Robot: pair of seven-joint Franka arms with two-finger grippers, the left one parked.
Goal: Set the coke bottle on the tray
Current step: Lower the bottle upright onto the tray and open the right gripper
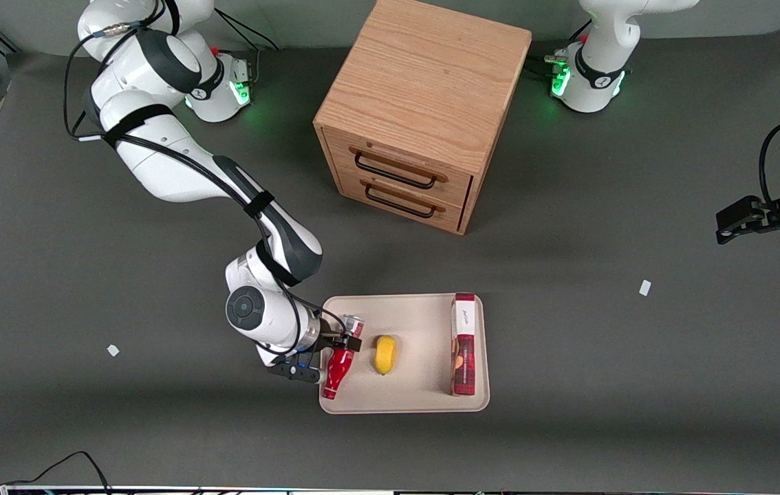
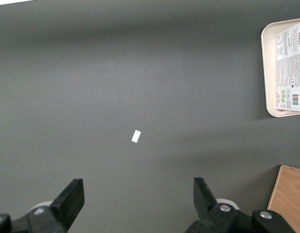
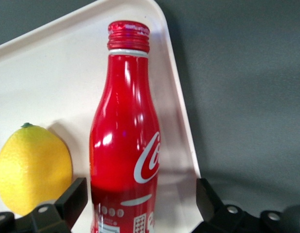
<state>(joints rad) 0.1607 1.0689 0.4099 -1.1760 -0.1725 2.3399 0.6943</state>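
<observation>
Looking down on the table from the front finds the coke bottle [image 1: 337,368] in the lower middle of the frame, lying on its side on the beige tray [image 1: 424,323], right along the tray's rim at the working arm's end. Shows the red cap pointing toward the front camera and the silvery base pointing away from it. Puts the gripper [image 1: 335,350] low over the bottle's base half, at the end of the white right arm reaching down from the upper part of the frame. Seen from the right wrist, confirms the gripper [image 3: 140,191] spread wide, with black fingers [image 3: 74,194] on either side of the bottle [image 3: 124,141] and a visible gap between each finger and the red body, so not pinching anything. Also shows there the pale tray [image 3: 52,73] under the bottle and a yellow lemon [image 3: 33,167] just beside it, apart from it. From the front, places the lemon [image 1: 384,354] near the tray's middle and a red and white box [image 1: 463,344] along the tray's edge toward the parked arm's end. Catches that box [image 2: 291,68] and a corner of the tray [image 2: 267,73] from the left wrist too. Sets a wooden two-drawer cabinet [image 1: 424,103] in the upper middle of the front frame, well apart from the tray.
</observation>
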